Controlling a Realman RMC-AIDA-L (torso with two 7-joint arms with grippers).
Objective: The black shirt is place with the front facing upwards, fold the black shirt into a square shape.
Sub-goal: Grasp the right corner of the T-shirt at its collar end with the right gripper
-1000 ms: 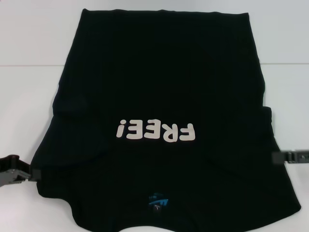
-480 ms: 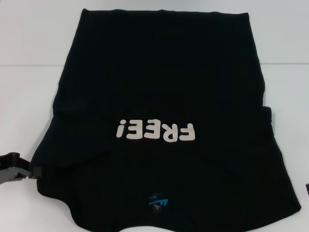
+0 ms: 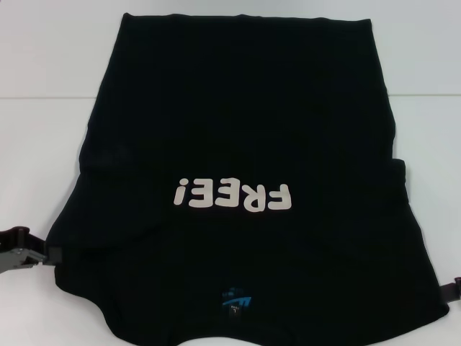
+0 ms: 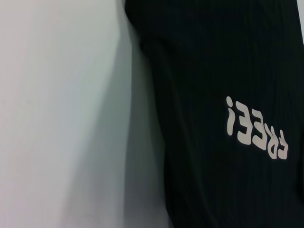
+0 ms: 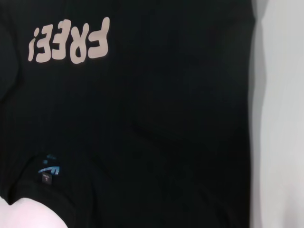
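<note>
A white table [image 3: 43, 144] carries the black shirt [image 3: 245, 130], spread flat, print up.

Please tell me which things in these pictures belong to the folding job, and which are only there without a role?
Belonging to the job:
- black shirt, print side up
- left gripper, at the shirt's edge
- right gripper, barely in view

Only there:
- white table
</note>
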